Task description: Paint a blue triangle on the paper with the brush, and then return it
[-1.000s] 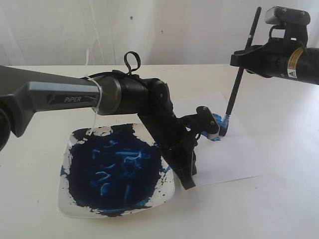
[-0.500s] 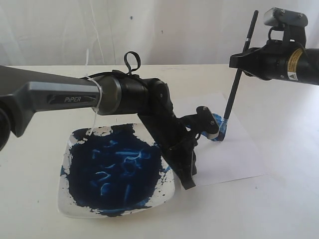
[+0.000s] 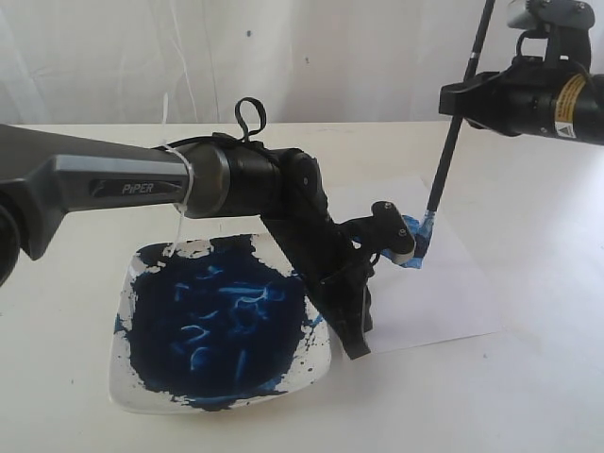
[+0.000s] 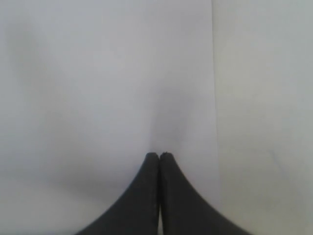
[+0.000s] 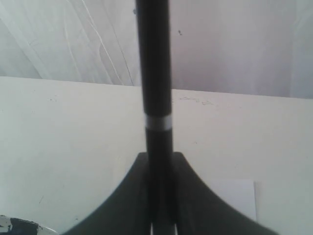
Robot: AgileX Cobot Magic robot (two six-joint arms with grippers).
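Observation:
The brush (image 3: pixel 453 142) is a thin black stick, held steeply upright with my right gripper (image 3: pixel 455 98) shut on its shaft. Its blue-stained tip hangs just above the paper (image 3: pixel 453 293), a white sheet to the right of the dish. A bit of the blue triangle (image 3: pixel 412 229) shows beside the tip; my left arm hides the rest. My left gripper (image 3: pixel 357 349) is shut, its tips pressed down on the paper's near-left part. In the left wrist view the left gripper (image 4: pixel 159 154) rests on the paper (image 4: pixel 98 98). In the right wrist view the brush (image 5: pixel 154 73) rises from my right gripper (image 5: pixel 160 156).
A square white dish (image 3: pixel 123 377) smeared with dark blue paint lies at the front left, right beside the paper and under my left arm. The cream tabletop (image 3: pixel 547 377) runs around both. A white curtain hangs behind.
My right gripper has risen with the brush, lifting the tip off the blue strokes on the paper. The left arm has not moved.

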